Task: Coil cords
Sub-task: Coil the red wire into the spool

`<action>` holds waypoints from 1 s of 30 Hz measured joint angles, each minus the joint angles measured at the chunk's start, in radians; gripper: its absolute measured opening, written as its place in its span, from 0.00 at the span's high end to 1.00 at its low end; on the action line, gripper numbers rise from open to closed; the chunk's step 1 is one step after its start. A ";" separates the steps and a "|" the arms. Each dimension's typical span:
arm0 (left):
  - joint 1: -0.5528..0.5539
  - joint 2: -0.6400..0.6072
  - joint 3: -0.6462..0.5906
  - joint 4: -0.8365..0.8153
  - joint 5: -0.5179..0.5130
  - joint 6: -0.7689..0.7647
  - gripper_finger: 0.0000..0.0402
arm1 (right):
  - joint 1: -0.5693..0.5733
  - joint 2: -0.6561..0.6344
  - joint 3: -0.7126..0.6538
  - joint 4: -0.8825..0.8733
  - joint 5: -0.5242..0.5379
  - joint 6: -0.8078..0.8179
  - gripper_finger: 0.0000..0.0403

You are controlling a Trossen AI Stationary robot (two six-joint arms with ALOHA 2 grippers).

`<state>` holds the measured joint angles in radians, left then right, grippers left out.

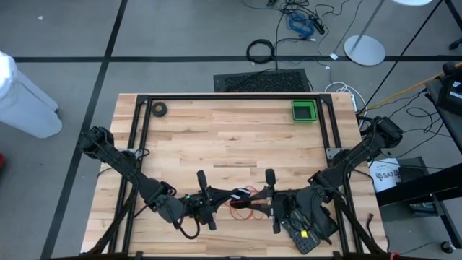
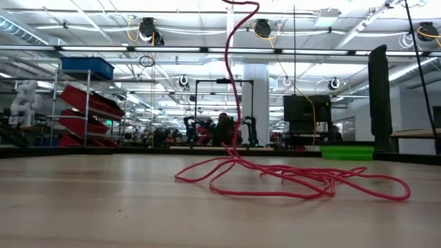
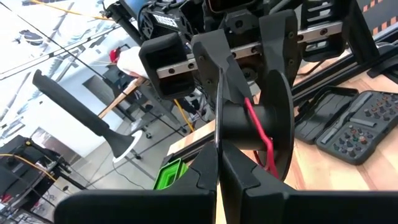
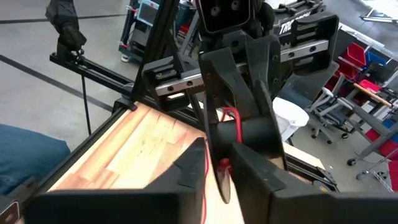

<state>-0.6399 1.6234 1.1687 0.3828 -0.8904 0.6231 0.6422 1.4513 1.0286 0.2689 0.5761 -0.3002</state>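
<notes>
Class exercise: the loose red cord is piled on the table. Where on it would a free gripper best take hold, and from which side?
Probably the strand of the red cord rising clear above the heap, approached from the side with fingers straddling it. On the table its loops lie flat and tangled, too thin to pinch cleanly from above.

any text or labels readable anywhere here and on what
"SAT": partial print on the white bucket beside the table's right edge, the rest cut off.
White lettering on the black arm housing in the right wrist view: too blurred to read.
Nothing else legible.

Grey floor (image 1: 180, 29) with dark lines; red shelving (image 2: 86, 103) under bright ceiling lights (image 2: 83, 24).
</notes>
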 joint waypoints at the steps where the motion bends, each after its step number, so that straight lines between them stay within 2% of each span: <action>1: 0.000 0.000 0.000 0.000 0.001 0.000 1.00 | 0.000 0.000 0.000 -0.001 0.001 0.000 0.87; 5: 0.000 0.000 0.000 0.000 0.000 -0.001 1.00 | 0.001 0.000 0.000 0.000 -0.001 -0.003 0.98; 14: 0.000 0.000 0.000 -0.004 0.000 0.000 0.98 | 0.001 0.000 0.000 -0.003 0.001 -0.006 1.00; 21: -0.023 0.000 0.000 0.000 -0.004 0.021 0.83 | 0.001 0.001 0.000 -0.004 0.030 -0.002 1.00; 24: -0.036 0.000 0.001 0.003 -0.036 0.046 0.76 | 0.003 0.000 0.000 -0.004 0.048 0.000 1.00; 30: -0.069 0.000 0.024 0.001 -0.089 0.074 0.72 | 0.021 -0.002 0.017 -0.022 0.100 0.013 1.00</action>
<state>-0.7092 1.6234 1.1925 0.3840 -0.9792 0.6973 0.6630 1.4490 1.0459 0.2465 0.6763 -0.2876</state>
